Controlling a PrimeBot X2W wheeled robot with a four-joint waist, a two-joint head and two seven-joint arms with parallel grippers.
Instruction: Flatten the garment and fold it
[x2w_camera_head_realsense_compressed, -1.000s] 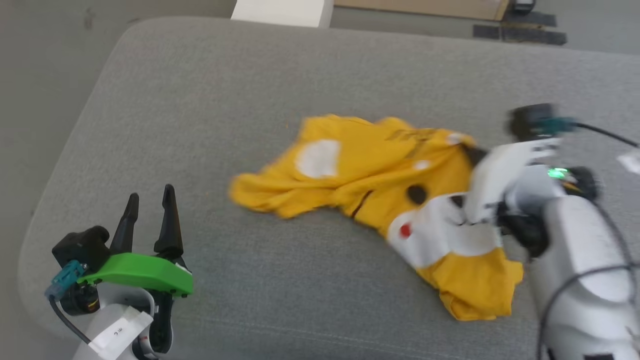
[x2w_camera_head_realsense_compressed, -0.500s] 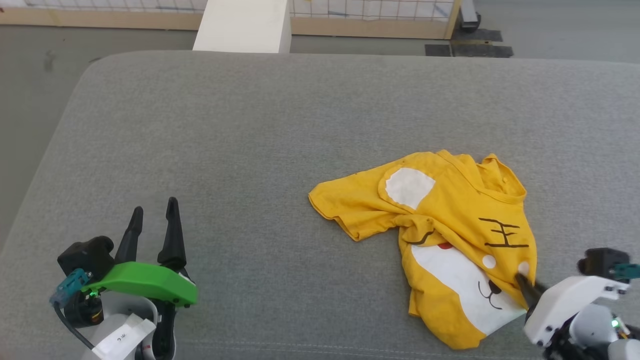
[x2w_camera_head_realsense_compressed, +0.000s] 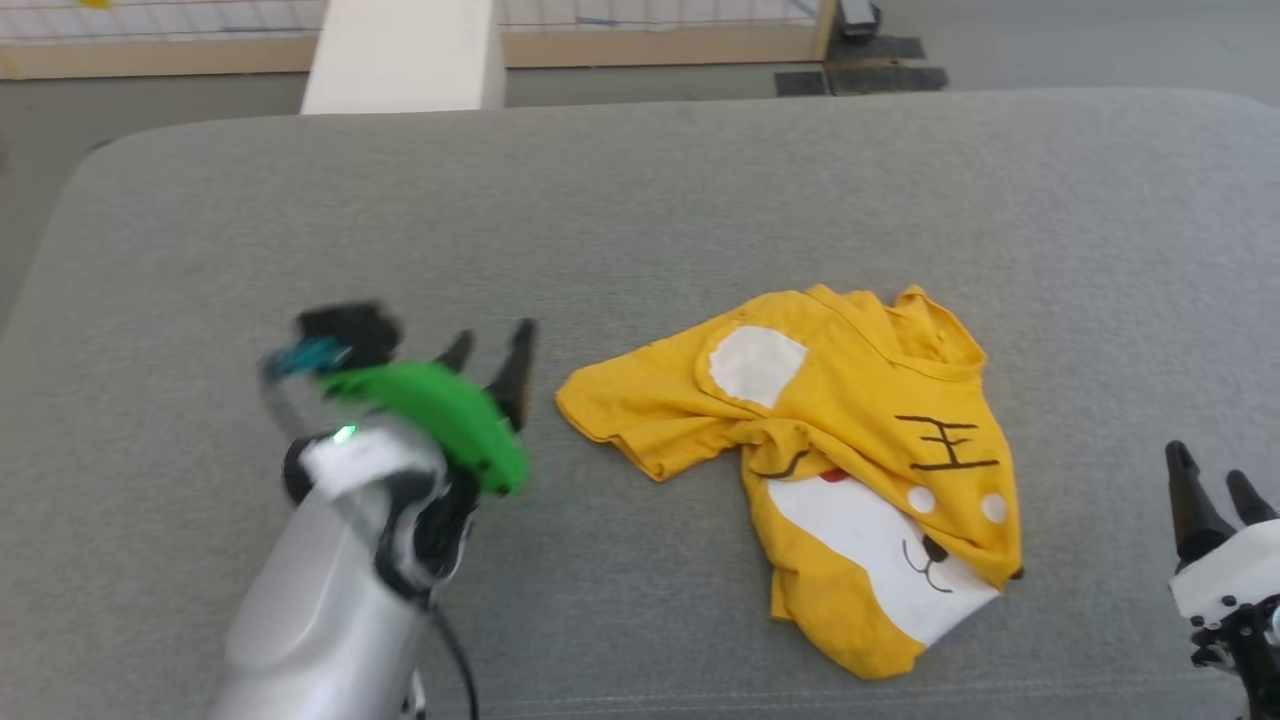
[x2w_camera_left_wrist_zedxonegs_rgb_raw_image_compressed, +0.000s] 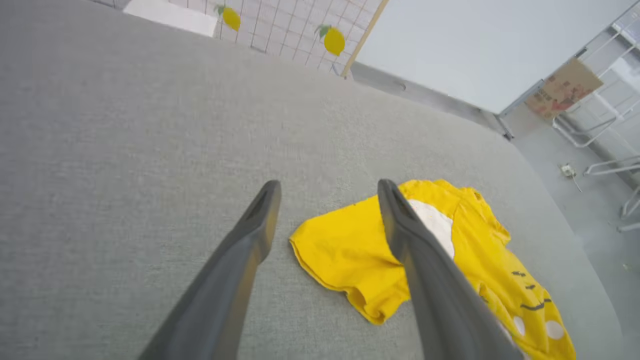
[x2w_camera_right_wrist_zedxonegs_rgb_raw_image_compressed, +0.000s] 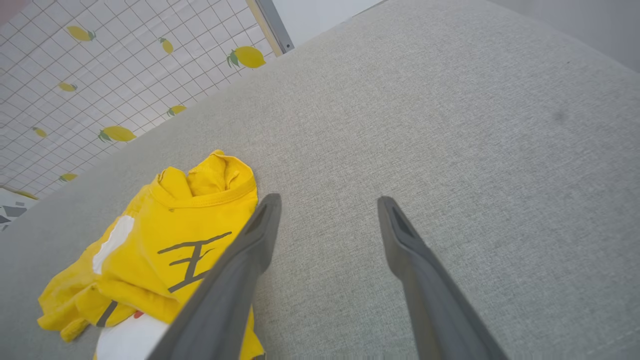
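One bright yellow short-sleeved T-shirt (x2w_camera_head_realsense_compressed: 850, 400) lies crumpled on the right half of a grey upholstered pad (x2w_camera_head_realsense_compressed: 640, 200), nearer its front edge than its far edge. Its printed side is up, showing two large white patches, two small white dots and black stripes. From the head view, two pincers flank it. The left pincer (x2w_camera_head_realsense_compressed: 490, 362) is just beside the sleeve end, blurred, its two dark fingers parted and empty. The right pincer (x2w_camera_head_realsense_compressed: 1208, 472) is near the front right corner, apart from the cloth, fingers spread with nothing between them. One white block (x2w_camera_head_realsense_compressed: 400, 60) stands beyond the far edge.

In the left wrist view, the left pincer (x2w_camera_left_wrist_zedxonegs_rgb_raw_image_compressed: 328, 187) gapes wide above the pad (x2w_camera_left_wrist_zedxonegs_rgb_raw_image_compressed: 125, 125), and the T-shirt (x2w_camera_left_wrist_zedxonegs_rgb_raw_image_compressed: 345, 250) lies past its fingers.

In the right wrist view, the right pincer (x2w_camera_right_wrist_zedxonegs_rgb_raw_image_compressed: 327, 200) stands wide over bare pad (x2w_camera_right_wrist_zedxonegs_rgb_raw_image_compressed: 450, 125), with the T-shirt (x2w_camera_right_wrist_zedxonegs_rgb_raw_image_compressed: 190, 225) beside its left finger.
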